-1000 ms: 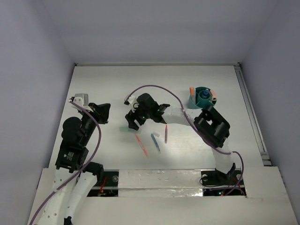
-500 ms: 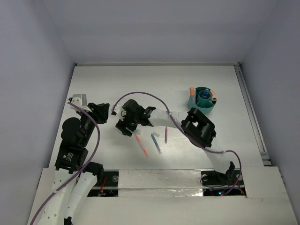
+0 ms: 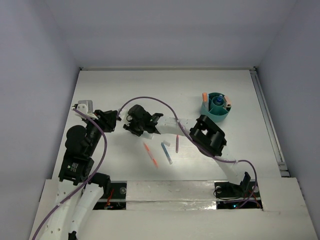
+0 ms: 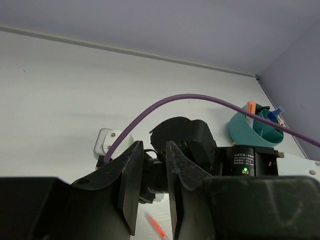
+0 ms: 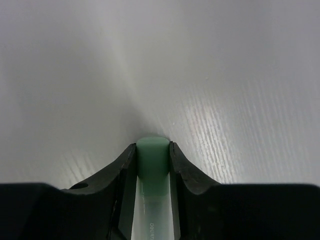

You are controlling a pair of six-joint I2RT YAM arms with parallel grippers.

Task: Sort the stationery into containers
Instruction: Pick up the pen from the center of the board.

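My right gripper (image 5: 152,150) is shut on a green marker (image 5: 152,156) with a green cap and pale barrel, its cap end down at the white table. Seen from above, that gripper (image 3: 132,126) is left of centre and covers most of the marker. My left gripper (image 4: 154,148) hangs just left of it, jaws slightly apart and nothing between them, so it is open. An orange pen (image 3: 151,154), a blue pen (image 3: 166,152) and a purple crayon (image 3: 177,143) lie on the table. The teal cup (image 3: 209,111) at the back right holds a blue-capped bottle (image 3: 217,101) and an orange marker (image 3: 205,96).
The right arm's purple cable (image 3: 150,99) arches over the table's middle and crosses the left wrist view as well (image 4: 200,97). Grey walls close in the table on three sides. A metal rail (image 3: 270,125) runs along the right edge.
The right gripper moved left and down over the green marker and its jaws closed on it. The left gripper's jaws parted slightly; that arm barely moved.
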